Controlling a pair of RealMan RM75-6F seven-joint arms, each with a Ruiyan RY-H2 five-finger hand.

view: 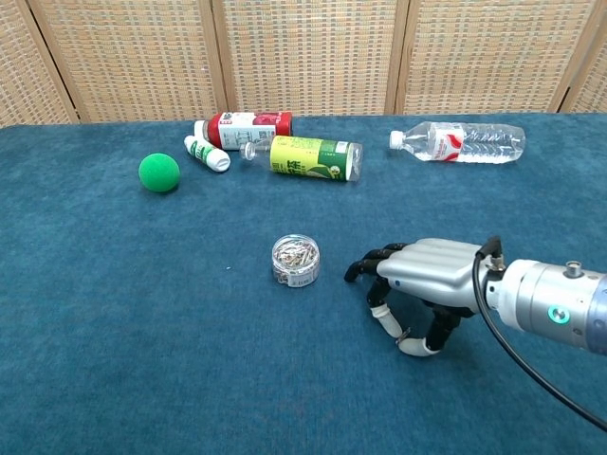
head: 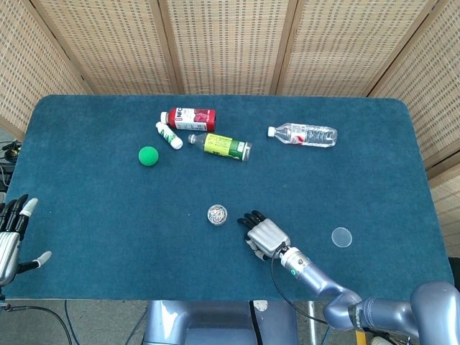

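Sitting upright on the blue cloth-covered table [view: 114, 313], small round clear plastic tub [view: 296, 260] is full of metal paper clips; top looks open or clear-lidded, cannot tell which. Tub is near table centre, just left of right hand [view: 417, 284], not touching. Three bottles lie on their sides at the far side: red-labelled bottle [view: 248, 128], yellow-green-labelled bottle [view: 311, 157] and small white bottle with green print [view: 206, 154], all clustered close. Clear plastic water bottle [view: 460, 141] lies alone to the right, contents not clear. Green ball [view: 159, 172] sits left of the cluster.

Chest view shows clips inside the tub and a single loose paper clip [view: 405, 336] under the right hand by the thumb tip; touching or pinched, cannot tell. Head view shows left hand [head: 11, 241] at the table's near left edge and a clear round lid [head: 342, 236] lying flat on the cloth right of the right hand; chest view shows neither.

Right hand is palm down, low over the cloth, fingers curled down toward the tub, thumb bent under. Left hand is above the table's near left corner, fingers spread, holding nothing.
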